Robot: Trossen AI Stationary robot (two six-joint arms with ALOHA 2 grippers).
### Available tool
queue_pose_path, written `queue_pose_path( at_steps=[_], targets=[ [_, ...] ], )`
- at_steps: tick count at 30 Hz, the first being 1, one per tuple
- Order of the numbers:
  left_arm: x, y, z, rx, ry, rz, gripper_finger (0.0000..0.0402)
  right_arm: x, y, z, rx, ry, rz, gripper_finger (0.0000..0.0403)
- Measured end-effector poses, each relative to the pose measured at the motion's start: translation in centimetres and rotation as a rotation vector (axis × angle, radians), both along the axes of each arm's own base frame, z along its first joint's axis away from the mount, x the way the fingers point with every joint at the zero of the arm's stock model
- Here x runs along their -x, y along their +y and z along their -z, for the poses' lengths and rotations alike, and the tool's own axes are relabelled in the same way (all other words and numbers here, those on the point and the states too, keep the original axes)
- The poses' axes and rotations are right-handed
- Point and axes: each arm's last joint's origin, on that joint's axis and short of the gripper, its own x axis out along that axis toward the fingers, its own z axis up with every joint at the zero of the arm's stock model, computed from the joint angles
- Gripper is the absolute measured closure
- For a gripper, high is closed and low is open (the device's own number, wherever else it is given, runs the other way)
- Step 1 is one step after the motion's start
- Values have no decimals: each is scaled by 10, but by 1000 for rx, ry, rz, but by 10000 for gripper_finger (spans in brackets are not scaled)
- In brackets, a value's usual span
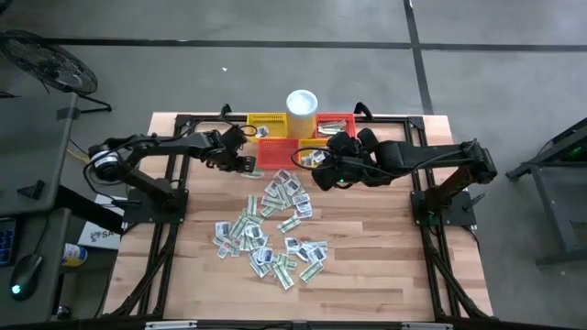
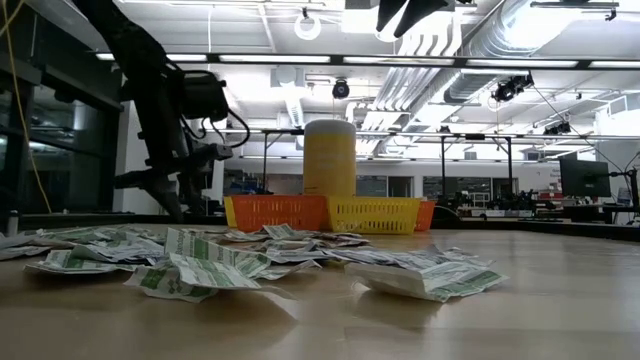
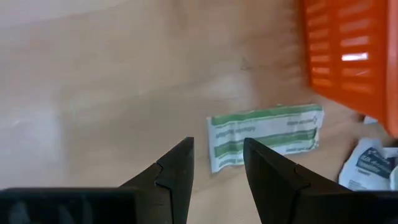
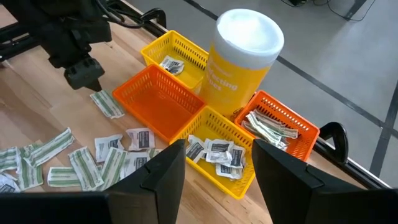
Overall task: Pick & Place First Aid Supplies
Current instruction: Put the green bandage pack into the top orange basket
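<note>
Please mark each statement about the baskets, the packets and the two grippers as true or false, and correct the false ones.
1. The left gripper has its fingers open above a green-striped packet on the table. True.
2. The orange basket nearest the left gripper is full of packets. False: it looks empty.
3. The yellow cup stands among the baskets. True.
4. The right gripper holds a packet. False: its fingers are open with nothing between them.
5. Most packets lie loose on the table. True.
</note>
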Motion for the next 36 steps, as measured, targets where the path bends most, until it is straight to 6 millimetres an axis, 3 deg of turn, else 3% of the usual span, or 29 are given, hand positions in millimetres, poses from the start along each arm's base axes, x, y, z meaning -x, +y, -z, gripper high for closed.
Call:
queue_pose_path(
  at_steps=[10,27,36],
  targets=[
    [-1,1,0,-22,-1,0,263,0,0,0,3,6,-5,224],
    [-9,2,19,35,36,53,265,0,0,0,-19,1,-13,224],
    [-13,-8,20,4,76,84,315,0,0,0,-20,0,-11,224]
  ],
)
